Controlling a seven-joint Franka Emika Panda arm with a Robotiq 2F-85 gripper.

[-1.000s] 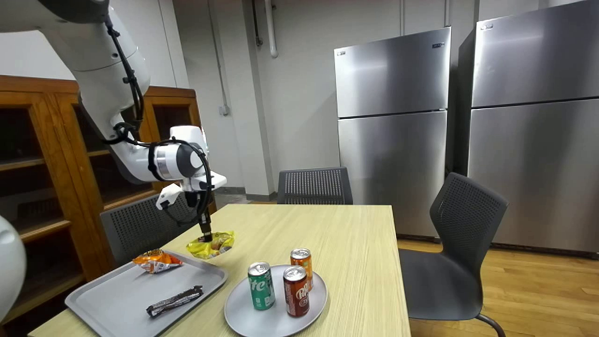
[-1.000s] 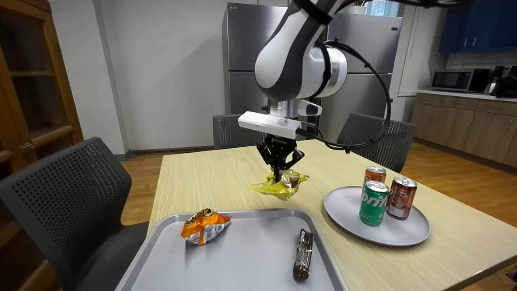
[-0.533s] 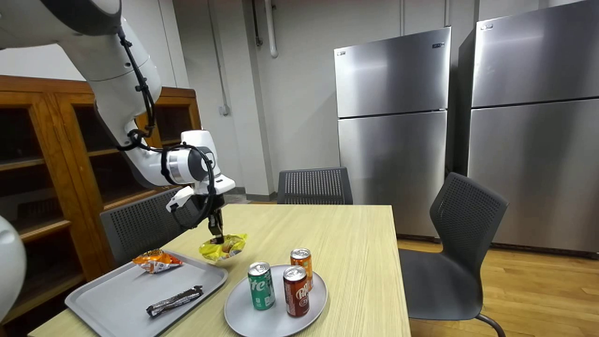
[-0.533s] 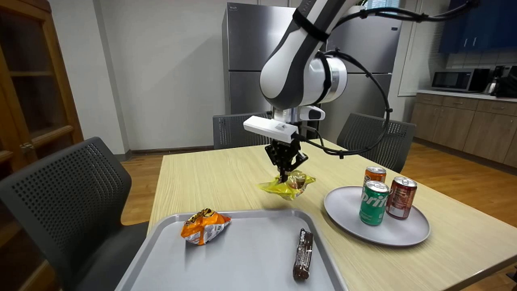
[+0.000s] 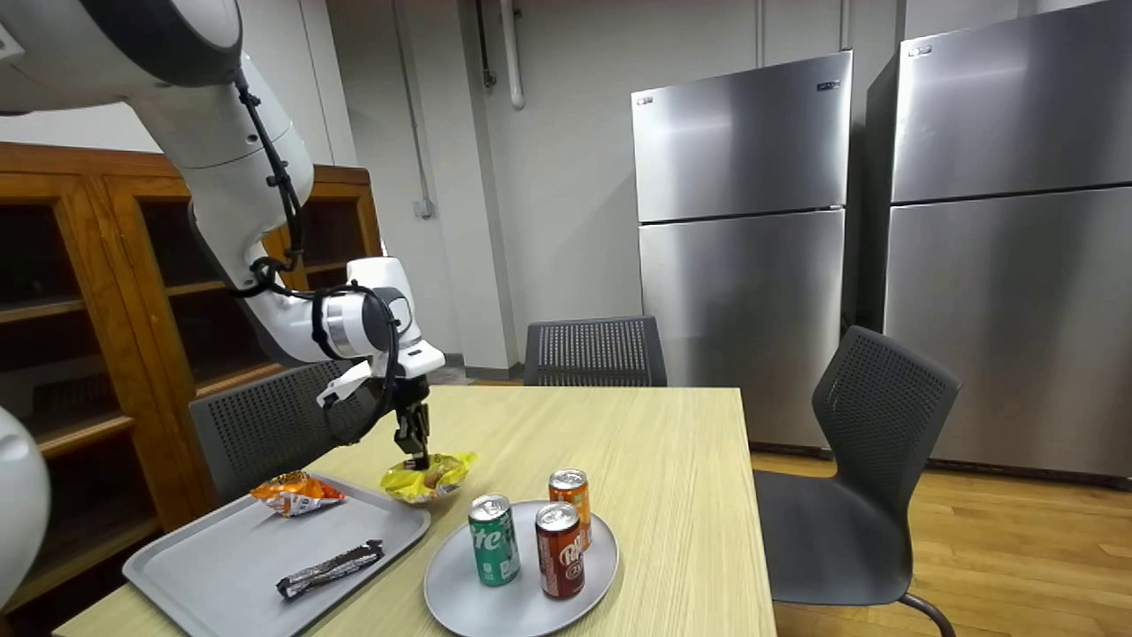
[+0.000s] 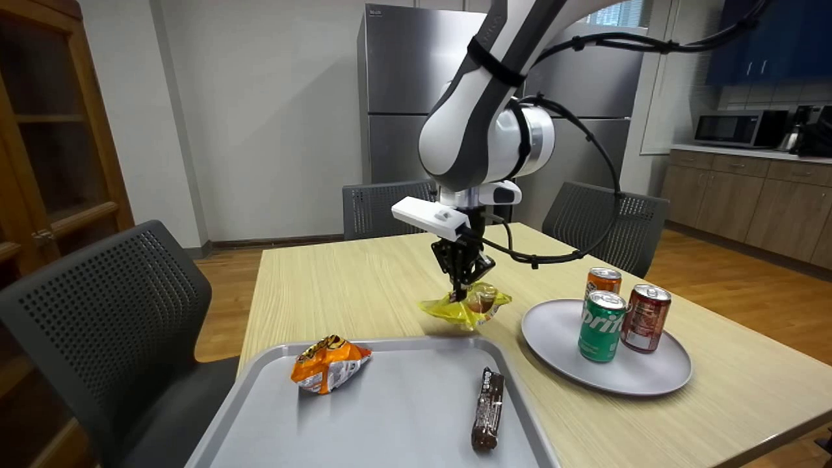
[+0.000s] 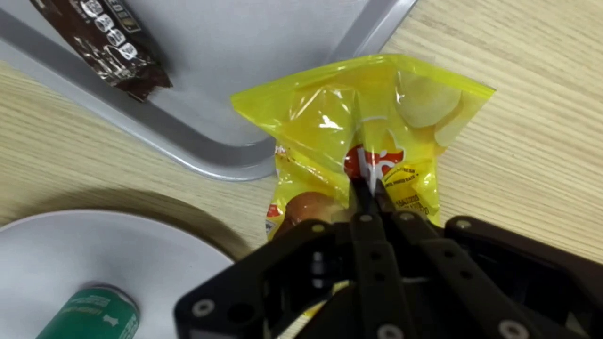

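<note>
My gripper [image 7: 373,190] is shut on a yellow chip bag [image 7: 325,127], pinching a fold of its film near the red logo. In both exterior views the bag [image 5: 439,478] [image 6: 469,315] sits below the fingertips, close to the far corner of the grey tray [image 6: 390,416]. It looks slightly above the wooden table, though contact is hard to judge. From the wrist, the bag overlaps that tray corner. The gripper linkage covers the bag's lower part. On the tray lie an orange snack bag [image 6: 330,364] and a dark brown wrapped bar [image 6: 487,409].
A round grey plate [image 6: 552,331] stands beside the tray, carrying a green can [image 5: 495,541], a dark red can [image 5: 560,553] and an orange can [image 5: 569,487]. Dark chairs [image 5: 597,354] [image 6: 117,338] surround the table. Cabinets [image 5: 115,354] and refrigerators [image 5: 743,265] are behind.
Arm and yellow bag have shifted together toward the tray-and-plate side of the table and sunk lower. The grip on the bag has stayed. The tray, plate and their contents have not moved.
</note>
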